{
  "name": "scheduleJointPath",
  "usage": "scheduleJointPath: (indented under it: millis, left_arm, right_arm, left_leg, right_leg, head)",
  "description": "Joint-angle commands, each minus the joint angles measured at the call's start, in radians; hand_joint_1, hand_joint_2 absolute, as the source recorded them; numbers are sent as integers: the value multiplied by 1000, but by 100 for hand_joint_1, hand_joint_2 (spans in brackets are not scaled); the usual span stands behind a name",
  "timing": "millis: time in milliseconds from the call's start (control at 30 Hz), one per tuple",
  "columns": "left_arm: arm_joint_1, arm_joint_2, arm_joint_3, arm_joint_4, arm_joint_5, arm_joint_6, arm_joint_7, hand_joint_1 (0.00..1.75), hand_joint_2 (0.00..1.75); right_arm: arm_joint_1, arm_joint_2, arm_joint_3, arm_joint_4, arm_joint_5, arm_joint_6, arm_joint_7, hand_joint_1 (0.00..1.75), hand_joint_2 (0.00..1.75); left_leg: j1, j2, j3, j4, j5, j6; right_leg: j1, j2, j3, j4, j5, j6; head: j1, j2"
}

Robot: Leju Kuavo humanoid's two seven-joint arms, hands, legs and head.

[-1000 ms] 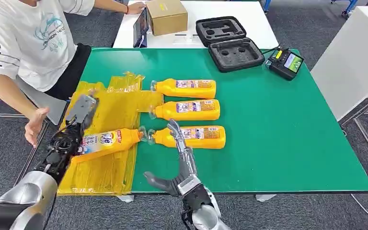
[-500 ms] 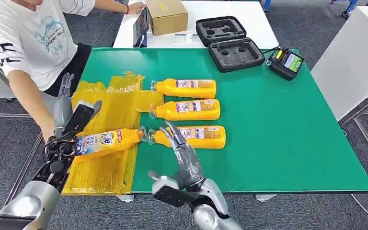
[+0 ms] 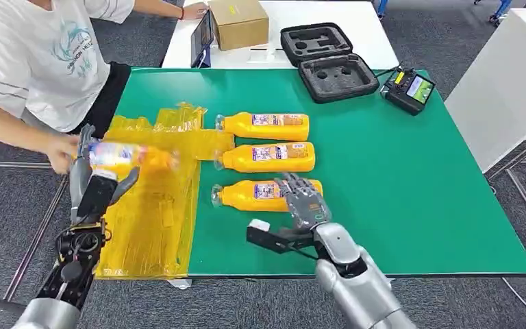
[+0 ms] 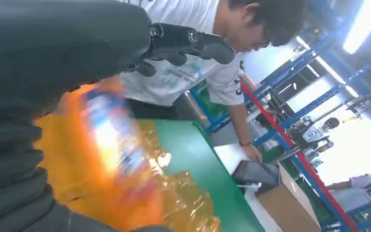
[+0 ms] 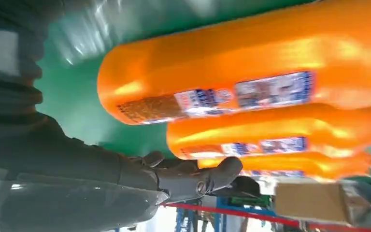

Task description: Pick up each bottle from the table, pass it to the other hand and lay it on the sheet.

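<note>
Three orange bottles lie side by side on the green table [image 3: 397,199]: a far one [image 3: 264,127], a middle one [image 3: 267,157] and a near one [image 3: 250,195]. My right hand [image 3: 303,199] lies palm-down over the near bottle's base end, fingers spread; in the right wrist view that bottle [image 5: 251,63] is close beside the hand [image 5: 183,179]. My left hand [image 3: 96,186] stands open over the yellow sheet [image 3: 147,226]. A blurred fourth bottle [image 3: 130,156] hangs above the sheet by a person's hand [image 3: 61,152], and it also shows in the left wrist view [image 4: 111,140].
A person in a white shirt [image 3: 34,55] leans in at the table's left. A black foam case [image 3: 329,62], a controller [image 3: 409,90], a cardboard box [image 3: 238,22] and a tablet [image 3: 202,38] stand at the back. A white cabinet [image 3: 507,89] flanks the right side.
My left hand stayed open, and the bottle that lay on the sheet now moves up and left by the person's hand. My right hand turned over and came down on the near bottle.
</note>
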Motion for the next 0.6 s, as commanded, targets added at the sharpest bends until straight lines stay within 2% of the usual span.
scheduleJointPath:
  millis: [33, 200, 333, 400, 600]
  left_arm:
    - [123, -26, 80, -105, 30, -10, 0, 0, 175]
    - [123, -25, 82, -104, 29, -12, 0, 0, 175]
    - [128, -31, 107, -100, 37, -11, 8, 0, 175]
    - [140, -32, 122, -111, 40, -11, 9, 0, 175]
    - [142, -39, 129, -114, 40, -19, 11, 0, 175]
  right_arm:
    - [-185, -4, 13, 284, -16, -23, -11, 0, 175]
    - [-193, -3, 14, 295, -16, -21, -9, 0, 175]
    - [-236, 12, 31, 368, -29, 9, -22, 0, 175]
    - [-284, 33, 39, 458, -46, 6, -34, 0, 175]
    - [-316, 46, 36, 528, -79, 21, -57, 0, 175]
  left_leg:
    - [0, 4, 6, -1, -3, -1]
    - [0, 0, 2, 0, -1, 0]
    - [0, 1, 4, 0, -2, -1]
    - [0, 2, 2, 0, -1, 0]
    - [0, 0, 1, 0, -1, -1]
  right_leg:
    - [0, 6, 4, -1, -1, -1]
    - [1, 1, 1, 0, 0, 0]
    - [1, 3, 3, 0, -1, 0]
    - [0, 3, 1, 0, 0, 0]
    - [1, 1, 1, 0, -1, 0]
  head:
    - [0, 0]
    - [0, 0]
    - [0, 0]
    - [0, 0]
    - [0, 0]
